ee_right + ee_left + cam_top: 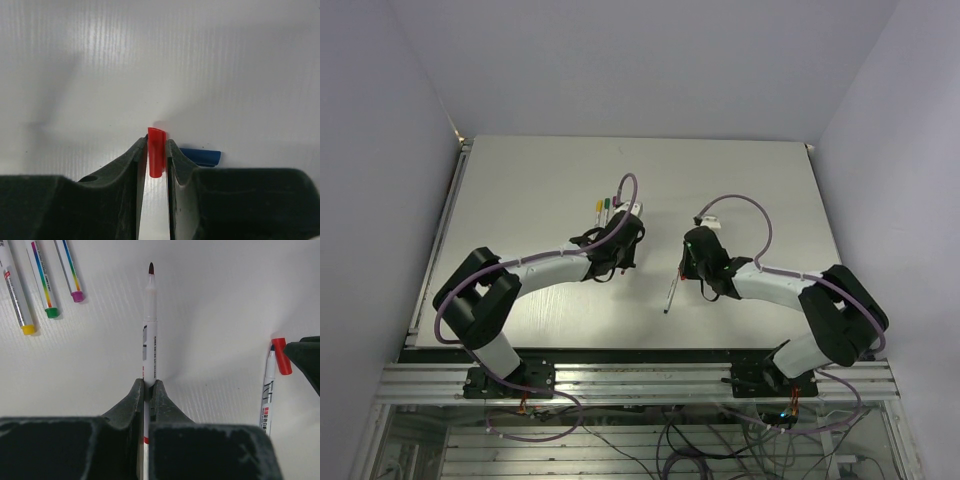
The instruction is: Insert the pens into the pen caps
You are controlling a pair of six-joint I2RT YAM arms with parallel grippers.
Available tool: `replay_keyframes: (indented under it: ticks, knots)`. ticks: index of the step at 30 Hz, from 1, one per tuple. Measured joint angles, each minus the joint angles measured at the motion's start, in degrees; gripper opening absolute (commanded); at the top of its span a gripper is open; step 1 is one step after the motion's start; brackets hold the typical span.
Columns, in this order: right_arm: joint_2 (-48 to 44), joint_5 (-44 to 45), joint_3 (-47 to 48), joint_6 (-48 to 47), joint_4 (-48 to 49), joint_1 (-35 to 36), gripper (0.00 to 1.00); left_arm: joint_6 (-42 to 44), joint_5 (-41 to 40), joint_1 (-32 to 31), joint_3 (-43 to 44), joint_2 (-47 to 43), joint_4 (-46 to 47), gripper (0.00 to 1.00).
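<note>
Left gripper [148, 387]: jaws clamped on the red pen [150, 330] low on the barrel, with the tip pointing out and away from the wrist. Right gripper [156, 145]: jaws still part open around the red cap [156, 157], lying on the table between them. Can't tell which end is the open one.

The step once the cap is gripped looks like mating those two. Line up the axes first with the cap mouth facing the tip, then push slowly along the barrel. A long length of pen sticks out of the grip, so any offset will lever it sideways.

Blue cap [202, 156] lies on the counter [215, 300] just beside the right jaws, and the blue pen [268, 385] lies near the red cap. Don't clip either.

Yellow pen [15, 300], green pen [42, 285] and purple pen [70, 270] look capped and lie well apart from the work.
</note>
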Motion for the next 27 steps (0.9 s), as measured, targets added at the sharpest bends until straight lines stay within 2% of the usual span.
replay_keyframes:
  ticks: [19, 22, 25, 27]
  knots:
    - [4.83, 2.56, 2.73, -0.81, -3.06, 0.37, 0.21, -0.04, 1.97, 2.03, -0.2, 0.13, 1.09, 0.07]
    - [5.09, 2.58, 3.1, -0.79, -3.48, 0.37, 0.15, -0.04, 2.4, 2.27, -0.2, 0.13, 1.14, 0.07]
    - [5.11, 2.75, 3.32, -0.7, -3.98, 0.37, 0.0, -0.04, 2.73, 2.51, -0.2, 0.28, 1.25, 0.07]
    - [5.11, 2.75, 3.5, -0.42, -4.28, 0.37, 0.0, -0.04, 2.93, 2.62, -0.2, 0.44, 1.27, 0.07]
